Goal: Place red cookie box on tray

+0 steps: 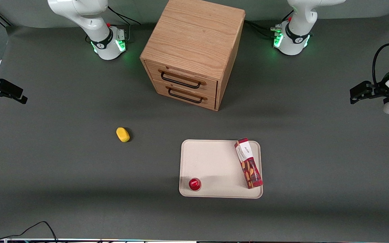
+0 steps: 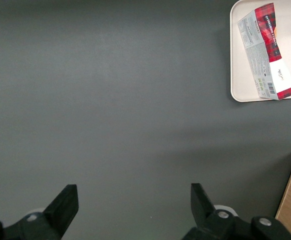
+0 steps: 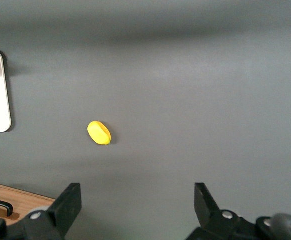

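Observation:
The red cookie box (image 1: 248, 163) lies flat on the tray (image 1: 214, 162), along the tray's edge nearest the working arm's end, with its white label end pointing toward the drawers. The left wrist view shows the same box (image 2: 265, 50) resting on the tray (image 2: 238, 60). My left gripper (image 1: 352, 94) hangs well away from the tray, toward the working arm's end of the table. It is open (image 2: 134, 200), with only bare grey table between its fingers.
A wooden two-drawer cabinet (image 1: 194, 57) stands farther from the front camera than the tray. A small round red cap (image 1: 195, 184) sits on the tray's near corner. A yellow lump (image 1: 123, 134) lies on the table toward the parked arm's end.

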Motion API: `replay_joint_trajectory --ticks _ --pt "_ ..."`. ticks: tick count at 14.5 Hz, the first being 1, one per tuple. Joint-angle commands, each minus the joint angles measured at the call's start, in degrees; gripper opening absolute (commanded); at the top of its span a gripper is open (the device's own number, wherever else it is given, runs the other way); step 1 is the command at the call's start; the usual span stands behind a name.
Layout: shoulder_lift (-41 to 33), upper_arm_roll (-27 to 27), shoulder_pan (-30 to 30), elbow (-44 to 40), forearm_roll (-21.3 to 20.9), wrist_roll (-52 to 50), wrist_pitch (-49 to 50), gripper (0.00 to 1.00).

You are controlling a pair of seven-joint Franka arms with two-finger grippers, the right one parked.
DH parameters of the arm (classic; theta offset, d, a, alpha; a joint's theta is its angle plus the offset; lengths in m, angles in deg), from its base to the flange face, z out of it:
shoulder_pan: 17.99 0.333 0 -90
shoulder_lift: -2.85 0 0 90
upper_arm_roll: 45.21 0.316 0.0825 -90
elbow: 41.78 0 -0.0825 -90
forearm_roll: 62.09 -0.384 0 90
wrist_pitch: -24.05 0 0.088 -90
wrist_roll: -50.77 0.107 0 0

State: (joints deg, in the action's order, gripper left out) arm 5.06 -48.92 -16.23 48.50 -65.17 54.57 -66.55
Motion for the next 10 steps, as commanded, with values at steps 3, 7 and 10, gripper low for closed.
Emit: replay_joint_trajectory --ticks 3,7,10 --pt "-1.0 1.2 -1.1 0.7 0.5 0.4 -0.3 1.00" --pt "0.0 0.7 -1.5 0.8 1.0 -0.4 -1.1 1.00" --pt "4.5 0.1 -3.4 -0.2 5.2 -8.2 -5.6 1.00"
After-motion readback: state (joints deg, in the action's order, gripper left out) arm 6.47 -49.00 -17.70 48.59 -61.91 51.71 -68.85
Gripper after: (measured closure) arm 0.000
